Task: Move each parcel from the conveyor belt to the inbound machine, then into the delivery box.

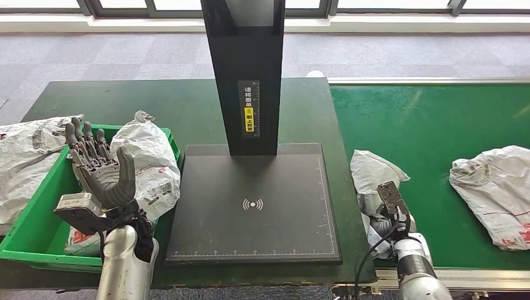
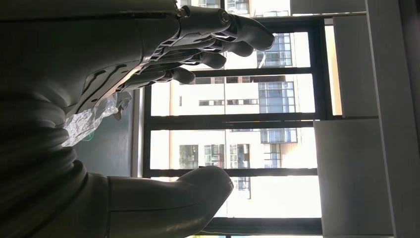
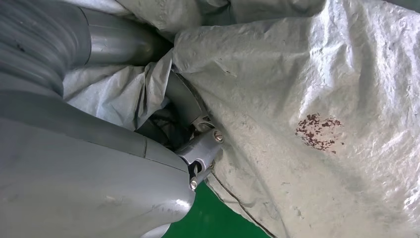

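Left hand (image 1: 100, 172): you see it raised palm-up over the near edge of the green bin (image 1: 28, 228), fingers (image 2: 218, 44) spread and upright, thumb apart, holding nothing. In the left wrist view, the dark jointed fingers and smooth grey thumb stand well apart with open air between them.

Right hand (image 1: 392, 209): you find it on the grey parcel (image 1: 374, 175) at the near end of the belt (image 1: 431, 131). In the right wrist view, the fingers (image 3: 200, 148) are buried in folds of crinkled grey plastic film; the thumb presses the bag from the other side, so the hand grips it.

Parcels: soft, wrinkled poly bags. One under the right hand; a second (image 1: 497, 190) lies well beyond it on the belt; one white bag with red print (image 1: 150, 165) sits in the bin just past the left fingers; another (image 1: 25, 162) hangs over the bin's left wall.

Scanner plate (image 1: 253, 206): flat, matt black, square, lying between the two hands, with a black post (image 1: 247, 69) rising behind.
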`<state>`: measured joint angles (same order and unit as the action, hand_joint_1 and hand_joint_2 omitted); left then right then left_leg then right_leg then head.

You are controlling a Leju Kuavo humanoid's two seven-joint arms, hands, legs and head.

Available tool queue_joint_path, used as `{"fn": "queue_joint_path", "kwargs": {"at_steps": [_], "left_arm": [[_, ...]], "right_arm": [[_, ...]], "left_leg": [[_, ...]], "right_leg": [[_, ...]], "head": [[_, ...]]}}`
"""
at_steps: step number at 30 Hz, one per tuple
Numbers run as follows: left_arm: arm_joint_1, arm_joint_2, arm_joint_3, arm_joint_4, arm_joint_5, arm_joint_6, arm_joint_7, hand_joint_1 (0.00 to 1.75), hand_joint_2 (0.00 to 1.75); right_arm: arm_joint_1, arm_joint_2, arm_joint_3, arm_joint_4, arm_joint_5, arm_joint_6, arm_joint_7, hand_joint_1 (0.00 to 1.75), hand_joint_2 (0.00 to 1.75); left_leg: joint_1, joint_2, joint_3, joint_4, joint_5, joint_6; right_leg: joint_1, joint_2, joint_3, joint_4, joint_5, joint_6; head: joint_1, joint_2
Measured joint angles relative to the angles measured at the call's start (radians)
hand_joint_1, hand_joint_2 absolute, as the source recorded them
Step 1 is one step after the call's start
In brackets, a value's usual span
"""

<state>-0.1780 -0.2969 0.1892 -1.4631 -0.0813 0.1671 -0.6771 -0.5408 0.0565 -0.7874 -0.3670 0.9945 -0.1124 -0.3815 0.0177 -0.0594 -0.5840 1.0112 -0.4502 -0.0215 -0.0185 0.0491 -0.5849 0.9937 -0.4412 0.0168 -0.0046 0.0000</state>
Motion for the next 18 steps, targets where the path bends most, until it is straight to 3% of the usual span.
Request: {"fn": "queue_joint_path", "kwargs": {"at_steps": [3, 5, 8, 12, 15, 18], "left_arm": [[0.000, 0.000, 0.000, 0.000, 0.002, 0.000, 0.000, 0.00, 1.75], [0.000, 0.000, 0.000, 0.001, 0.006, 0.000, 0.000, 0.00, 1.75], [0.000, 0.001, 0.000, 0.004, 0.009, -0.002, 0.000, 0.00, 1.75], [-0.001, 0.001, -0.001, 0.011, 0.007, -0.009, 0.000, 0.00, 1.75], [-0.001, 0.001, -0.001, 0.017, -0.001, -0.014, 0.000, 0.00, 1.75], [-0.002, 0.001, -0.001, 0.022, -0.012, -0.026, 0.000, 0.00, 1.75]], "right_arm": [[0.002, 0.002, 0.000, 0.000, -0.018, 0.033, -0.031, 1.75, 1.75], [0.009, 0.004, 0.000, 0.000, -0.076, 0.129, -0.123, 1.75, 1.75], [0.030, 0.007, 0.000, -0.012, -0.212, 0.316, -0.273, 1.75, 1.75], [0.085, 0.036, 0.003, -0.110, -0.474, 0.474, -0.312, 1.75, 1.75], [0.125, 0.060, 0.041, -0.211, -0.648, 0.458, -0.317, 1.75, 1.75], [0.176, 0.083, 0.132, -0.362, -0.744, 0.328, -0.320, 1.75, 1.75]], "left_leg": [[0.000, 0.000, 0.000, 0.000, 0.000, 0.000], [0.000, 0.000, -0.001, 0.000, 0.000, 0.000], [0.000, 0.003, -0.002, 0.000, 0.000, 0.000], [0.000, 0.005, -0.003, 0.000, -0.001, -0.001], [0.000, 0.006, -0.004, -0.001, -0.001, -0.002], [0.000, 0.006, -0.005, -0.002, -0.001, -0.002]], "right_leg": [[0.000, 0.000, 0.000, 0.000, 0.000, 0.000], [-0.001, 0.000, -0.001, 0.000, 0.000, 0.000], [-0.001, 0.003, -0.003, 0.001, 0.001, 0.000], [-0.001, 0.007, -0.007, 0.002, 0.002, -0.001], [-0.001, 0.006, -0.009, 0.003, 0.001, -0.001], [-0.001, 0.005, -0.010, 0.003, 0.000, -0.002]], "head": [[0.000, 0.000], [0.000, 0.000], [0.000, 0.000], [0.000, 0.000], [0.000, 0.000], [0.000, 0.000]]}}
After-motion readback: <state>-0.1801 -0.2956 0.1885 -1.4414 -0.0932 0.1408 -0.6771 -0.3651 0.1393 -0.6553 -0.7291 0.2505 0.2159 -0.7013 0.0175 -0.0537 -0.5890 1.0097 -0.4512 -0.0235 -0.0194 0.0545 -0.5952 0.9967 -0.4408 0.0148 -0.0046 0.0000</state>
